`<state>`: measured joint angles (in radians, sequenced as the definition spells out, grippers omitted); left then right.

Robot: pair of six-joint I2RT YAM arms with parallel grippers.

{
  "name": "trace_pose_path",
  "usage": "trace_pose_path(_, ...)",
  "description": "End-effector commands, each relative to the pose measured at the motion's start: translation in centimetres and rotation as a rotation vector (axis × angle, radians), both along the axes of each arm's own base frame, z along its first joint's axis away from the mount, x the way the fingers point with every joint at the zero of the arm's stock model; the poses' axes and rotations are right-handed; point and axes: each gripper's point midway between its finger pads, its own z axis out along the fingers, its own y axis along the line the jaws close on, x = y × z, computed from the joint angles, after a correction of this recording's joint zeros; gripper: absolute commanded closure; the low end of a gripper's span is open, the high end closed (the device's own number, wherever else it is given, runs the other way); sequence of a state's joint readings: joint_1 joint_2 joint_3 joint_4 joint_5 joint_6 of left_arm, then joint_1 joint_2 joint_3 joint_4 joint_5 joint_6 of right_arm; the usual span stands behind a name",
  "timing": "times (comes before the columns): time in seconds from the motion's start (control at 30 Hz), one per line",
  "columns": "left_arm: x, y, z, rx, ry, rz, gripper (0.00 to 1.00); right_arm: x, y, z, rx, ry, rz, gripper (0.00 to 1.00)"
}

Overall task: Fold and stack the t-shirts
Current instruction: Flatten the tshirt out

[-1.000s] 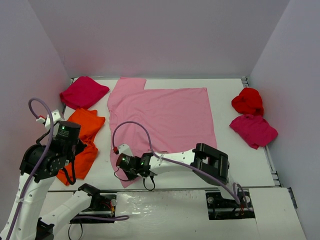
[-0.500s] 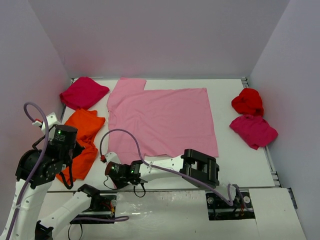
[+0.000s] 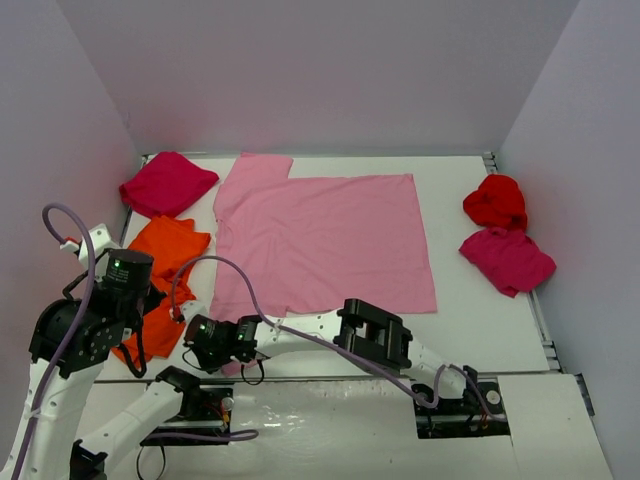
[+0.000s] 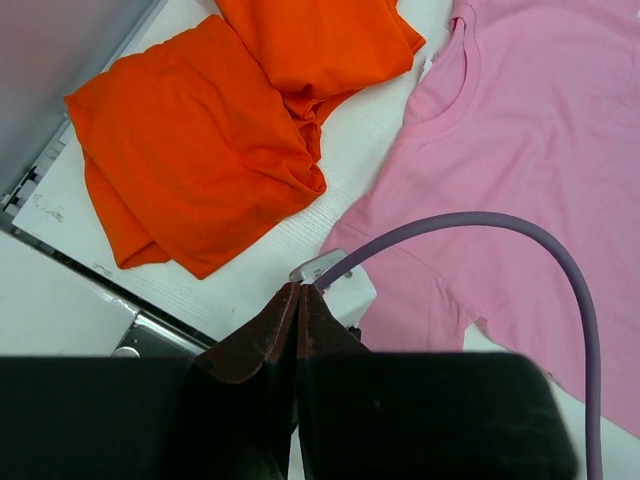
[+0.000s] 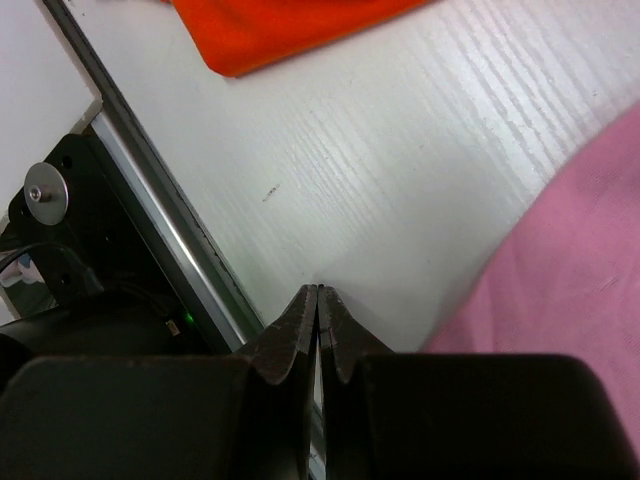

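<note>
Pink t-shirt (image 3: 330, 240) flat mid-table, fold not started: my right gripper (image 5: 317, 292) is pinched closed, empty, over the table (image 5: 400, 150) beside its sleeve (image 5: 560, 280), left gripper (image 4: 298, 290) likewise closed, so next I'd open and pinch that sleeve.

Widest clearance over the bare table (image 3: 480, 320) toward the near right corner, and up the strip between the pink t-shirt (image 3: 320, 235) and the red t-shirt (image 3: 495, 200) and magenta t-shirt (image 3: 507, 260) at the right edge. Narrow bare lane on the left between pink t-shirt and orange t-shirts (image 3: 170, 255). Barred along the near edge by the right arm (image 3: 375, 335), stretched low, with its purple cable (image 4: 500, 218) arched above the pink t-shirt's near left corner. Crowded at the near left corner by the left arm (image 3: 80, 330); filled at the far left corner by a second magenta t-shirt (image 3: 165, 183).
</note>
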<state>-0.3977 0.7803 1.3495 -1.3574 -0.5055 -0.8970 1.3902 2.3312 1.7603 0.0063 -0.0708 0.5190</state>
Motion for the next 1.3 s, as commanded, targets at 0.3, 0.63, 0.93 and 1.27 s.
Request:
trace_pose_path(0.3,-0.9,1.5,1.6,0.026,-0.058,0.044,1.0,4.3,-7.4,10.9,0.083,-0.133,-0.171,1.0)
trace_pose_path(0.63,-0.3,0.5,0.9,-0.007,-0.041,0.023,1.0,3.7,-10.7,5.4,-0.06,-0.096,-0.193,1.0)
trace_pose_path(0.93,-0.6,0.6,0.4,0.006,-0.01,0.023,1.0,4.1,-10.5,2.4,-0.117,-0.1,-0.184,1.0)
trace_pose_path(1.27,-0.6,0.6,-0.1,0.016,0.016,0.022,1.0,1.4,-9.5,-2.5,-0.164,0.028,-0.101,1.0)
